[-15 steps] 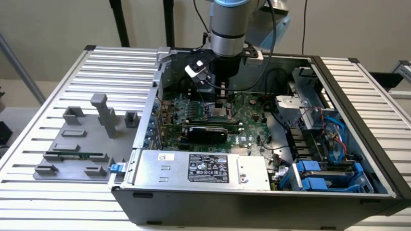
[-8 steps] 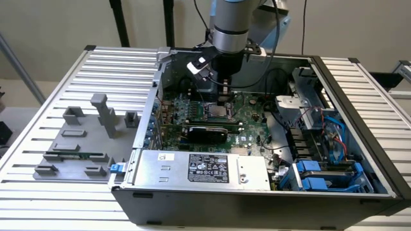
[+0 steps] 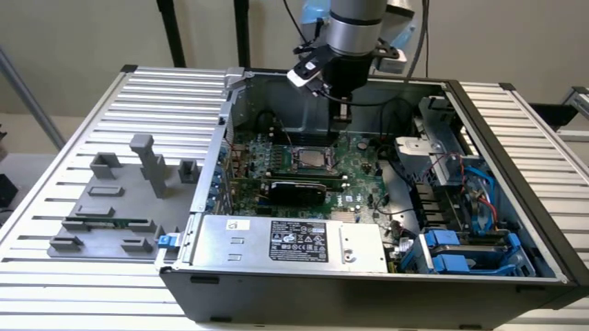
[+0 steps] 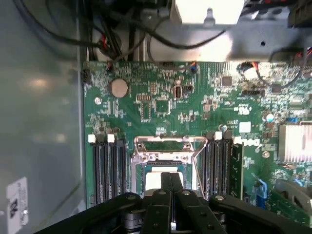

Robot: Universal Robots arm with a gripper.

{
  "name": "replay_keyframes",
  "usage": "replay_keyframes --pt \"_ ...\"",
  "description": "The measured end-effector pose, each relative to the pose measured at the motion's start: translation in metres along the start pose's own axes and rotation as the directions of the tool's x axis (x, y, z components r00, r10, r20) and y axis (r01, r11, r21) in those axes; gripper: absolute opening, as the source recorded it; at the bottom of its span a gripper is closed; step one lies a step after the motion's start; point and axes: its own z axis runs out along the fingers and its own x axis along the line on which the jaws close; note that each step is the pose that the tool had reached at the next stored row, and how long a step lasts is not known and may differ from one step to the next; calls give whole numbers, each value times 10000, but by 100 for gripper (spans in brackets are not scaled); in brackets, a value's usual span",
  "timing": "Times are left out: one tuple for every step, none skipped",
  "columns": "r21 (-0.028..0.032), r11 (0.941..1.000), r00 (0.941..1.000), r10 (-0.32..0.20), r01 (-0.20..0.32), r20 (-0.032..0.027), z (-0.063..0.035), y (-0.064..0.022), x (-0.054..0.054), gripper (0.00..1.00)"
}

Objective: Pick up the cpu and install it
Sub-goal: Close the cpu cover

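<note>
Gripper (image 3: 343,117) clenched on nothing, 2 fingers pressed together, hovering over motherboard (image 3: 359,176) in open PC case (image 3: 478,110). cpu (image 3: 314,158) sits in socket (image 4: 165,146), just below fingertips.

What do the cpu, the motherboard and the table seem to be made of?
The cpu: apparently a metal lid, pale silver, catching the light. The motherboard: likely a fibreglass circuit board under a glossy green coating, with fine traces and soldered parts. The table: probably aluminium, matte silver-grey, judging by its long parallel slotted profiles.
</note>
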Motion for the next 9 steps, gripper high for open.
replay_keyframes --pt "9 10000 10000 -1 1 -3 -44 45 -2 11" --pt "21 10000 10000 -1 1 0 -87 90 -4 11" --pt "29 10000 10000 -2 2 -1 -122 135 -6 11" --pt "38 10000 10000 -1 1 -2 -150 180 -8 11" --pt "45 10000 10000 -2 2 -1 -171 229 -11 11" --pt "50 10000 10000 -1 1 -1 -179 274 -14 11" --pt "53 10000 10000 -2 2 -1 -182 319 -18 11" --pt "56 10000 10000 -1 1 0 -182 364 -24 11" --pt "58 10000 10000 -3 3 0 -182 411 -30 11"
